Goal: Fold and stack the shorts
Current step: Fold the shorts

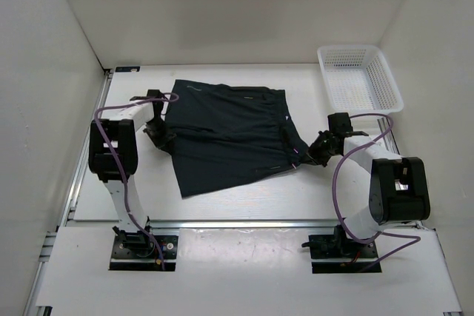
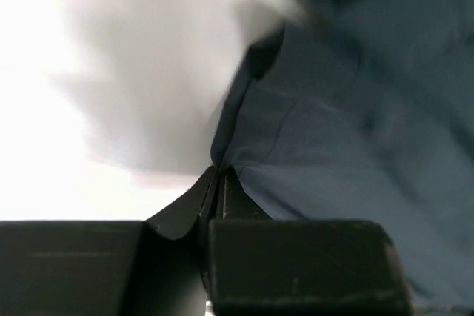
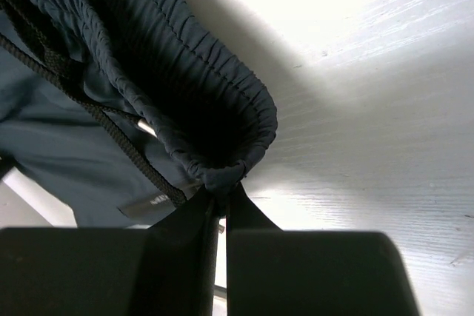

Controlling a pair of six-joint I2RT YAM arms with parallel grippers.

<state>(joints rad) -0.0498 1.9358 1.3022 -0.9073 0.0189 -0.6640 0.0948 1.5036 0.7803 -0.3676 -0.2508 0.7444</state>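
The dark navy shorts (image 1: 226, 135) lie spread in the middle of the table, partly lifted at both sides. My left gripper (image 1: 159, 137) is shut on the shorts' left edge; in the left wrist view the fabric (image 2: 348, 123) runs out of the closed fingertips (image 2: 216, 175). My right gripper (image 1: 311, 155) is shut on the gathered waistband corner (image 3: 222, 172) at the shorts' right side, with the black drawstring (image 3: 111, 127) hanging beside it.
A white mesh basket (image 1: 360, 78) stands at the back right corner. White walls close in the table on the left, back and right. Purple cables loop off both arms.
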